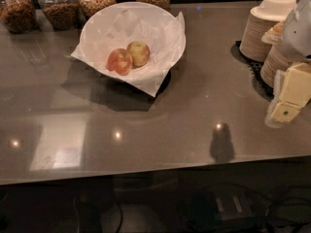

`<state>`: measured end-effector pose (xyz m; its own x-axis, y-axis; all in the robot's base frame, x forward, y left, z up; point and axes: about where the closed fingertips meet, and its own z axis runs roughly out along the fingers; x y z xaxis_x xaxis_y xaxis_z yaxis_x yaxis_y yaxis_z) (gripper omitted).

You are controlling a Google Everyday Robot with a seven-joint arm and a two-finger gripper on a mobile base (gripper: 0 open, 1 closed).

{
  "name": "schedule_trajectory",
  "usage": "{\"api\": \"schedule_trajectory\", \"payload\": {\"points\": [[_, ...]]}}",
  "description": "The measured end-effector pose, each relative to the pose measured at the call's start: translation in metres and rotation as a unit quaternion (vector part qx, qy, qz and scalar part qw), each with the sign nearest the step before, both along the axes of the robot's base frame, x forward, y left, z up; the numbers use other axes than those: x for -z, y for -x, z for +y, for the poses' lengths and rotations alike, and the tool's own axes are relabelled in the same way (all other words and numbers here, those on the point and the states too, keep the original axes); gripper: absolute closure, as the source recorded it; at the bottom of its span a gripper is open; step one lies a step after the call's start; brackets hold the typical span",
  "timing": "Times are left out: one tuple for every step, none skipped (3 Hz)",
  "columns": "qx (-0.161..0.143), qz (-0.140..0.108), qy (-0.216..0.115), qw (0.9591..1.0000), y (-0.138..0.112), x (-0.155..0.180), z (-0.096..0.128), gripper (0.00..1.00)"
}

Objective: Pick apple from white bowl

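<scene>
Worktop [160, 125]: glossy grey-brown surface filling most of the frame, with small light reflections along its lower part.
White bowl [91, 27]: upper left of centre, standing on the worktop, wide and round, tilted so its inside shows.
Paper lining [151, 81]: crumpled white sheet inside the white bowl, its corners hanging over the rim at left and lower right.
Red apple [119, 61]: low in the white bowl on the paper, reddish with a yellow patch.
Yellow apple [138, 53]: just right of the red apple and touching it, more yellow-green.
Jars [58, 6]: four glass jars of brown contents in a row along the top left edge, behind the white bowl.
Paper bowls [262, 30]: off-white stacks at upper right on a dark mat [250, 64].
End effector [287, 101]: far right edge at mid height, pale yellow blocks under a white housing, hanging above the worktop, well apart from the white bowl; its fingers are wide apart.
</scene>
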<state>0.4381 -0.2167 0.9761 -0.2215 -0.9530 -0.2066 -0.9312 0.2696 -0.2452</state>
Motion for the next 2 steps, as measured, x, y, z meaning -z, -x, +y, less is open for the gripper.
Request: {"api": "schedule_trajectory", "payload": {"points": [[0.0, 0.0, 0.0, 1.0, -0.0001, 0.0, 0.0001, 0.0], [-0.03, -0.035, 0.02, 0.9987, -0.0078, -0.0047, 0.0089, 0.0]]}}
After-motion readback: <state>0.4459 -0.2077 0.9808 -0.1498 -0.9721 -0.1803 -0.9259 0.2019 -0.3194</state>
